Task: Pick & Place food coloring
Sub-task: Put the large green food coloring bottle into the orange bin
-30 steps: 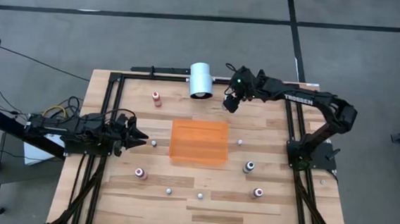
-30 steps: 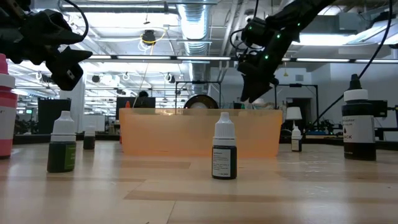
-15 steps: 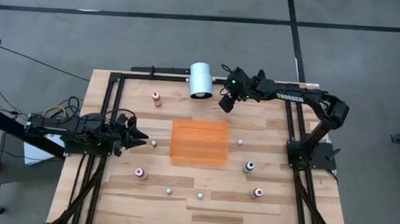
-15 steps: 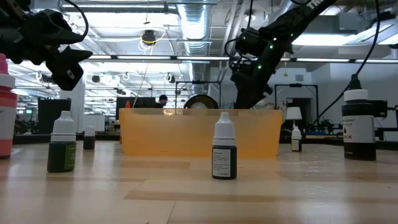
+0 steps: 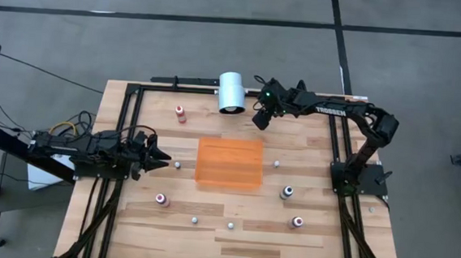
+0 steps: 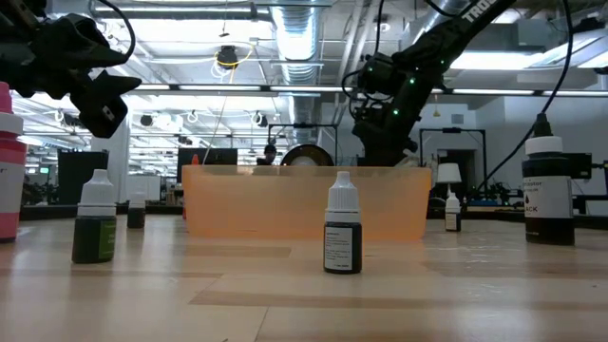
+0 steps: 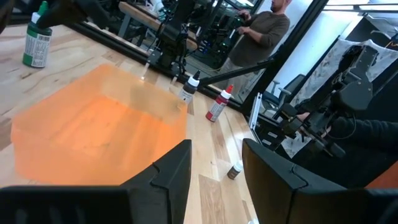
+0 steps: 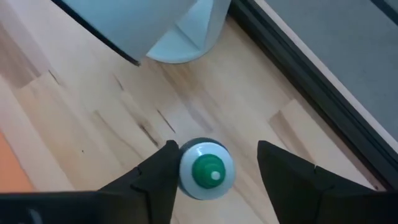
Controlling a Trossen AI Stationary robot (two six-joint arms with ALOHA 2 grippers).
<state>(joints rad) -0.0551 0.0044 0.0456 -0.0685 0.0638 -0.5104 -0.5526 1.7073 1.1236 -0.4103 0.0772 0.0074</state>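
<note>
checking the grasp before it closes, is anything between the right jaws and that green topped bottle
Nothing visible. In the right wrist view the green-topped bottle stands upright between the right gripper's open fingers, one finger right beside it, bare table around it. The white cylinder lies beyond the bottle, clear of the jaws.

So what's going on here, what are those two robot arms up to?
They are collecting small food coloring bottles scattered on a wooden table around an orange tray. The right gripper is at the far edge, beside a large white cylinder, with its open fingers on either side of a green-capped bottle, not yet gripping it. The left gripper waits near the tray's left side, holding nothing. The tray looks empty; the other bottles stand on the table.
</note>
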